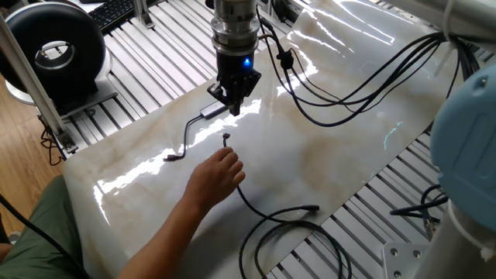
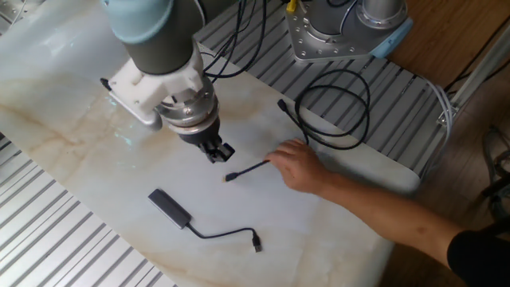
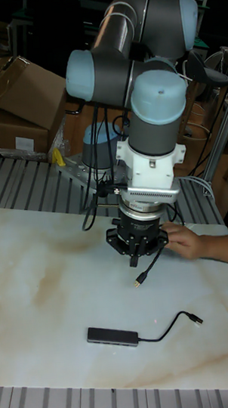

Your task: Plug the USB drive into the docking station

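Observation:
The USB drive (image 2: 231, 176) is a small black plug on a long thin cable, held up above the marble table just in front of my gripper (image 2: 217, 151). A person's hand (image 2: 299, 163) holds up its cable. My gripper hovers above the table with its fingers drawn together and nothing between them. The docking station (image 2: 168, 206), a slim grey bar with a short black tail (image 2: 256, 241), lies flat nearer the table's edge. In the tall fixed view the USB drive (image 3: 140, 282) sits below my gripper (image 3: 137, 257), and the docking station (image 3: 111, 336) lies further forward. In one fixed view the docking station (image 1: 209, 114) sits beside my gripper (image 1: 235, 107).
The long black cable loops (image 2: 335, 119) over the table's edge onto the slatted frame. The person's forearm (image 2: 390, 219) crosses the right side of the table. Black robot cables (image 1: 349, 93) hang over the far side. A black round device (image 1: 54, 50) stands off the table.

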Controlling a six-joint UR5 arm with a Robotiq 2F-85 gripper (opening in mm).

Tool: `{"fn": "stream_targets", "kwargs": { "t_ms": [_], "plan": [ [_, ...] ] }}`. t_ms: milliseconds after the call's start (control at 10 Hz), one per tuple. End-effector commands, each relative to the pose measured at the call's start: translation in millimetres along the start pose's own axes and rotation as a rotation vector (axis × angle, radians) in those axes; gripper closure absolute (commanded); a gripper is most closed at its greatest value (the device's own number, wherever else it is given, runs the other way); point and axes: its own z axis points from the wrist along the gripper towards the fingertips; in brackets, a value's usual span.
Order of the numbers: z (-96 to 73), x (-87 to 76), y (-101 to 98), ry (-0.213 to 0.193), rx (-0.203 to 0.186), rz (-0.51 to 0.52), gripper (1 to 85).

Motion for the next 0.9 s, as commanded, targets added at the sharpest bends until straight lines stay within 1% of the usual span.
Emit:
{"fn": "stream_targets", "kwargs": {
  "t_ms": [0,100,300,400,500,600,700,800],
  "plan": [
    [-3.9,-13.4,4.8,-0.068,-0.027,-0.025,66.3],
    [-4.7,-22.5,0.8,-0.104,-0.009,-0.022,57.0],
    [-3.2,-27.5,-0.6,-0.133,0.011,0.003,53.3],
    [-3.1,-31.4,1.3,-0.149,0.007,-0.003,49.0],
    [-2.7,-33.1,2.4,-0.158,0.006,-0.005,46.7],
    [-0.6,-28.5,4.2,-0.146,0.005,0.017,48.3],
    [2.2,-27.0,5.1,-0.15,0.013,0.032,49.0],
    [3.9,-23.7,5.2,-0.145,0.023,0.049,49.3]
  ]
}}
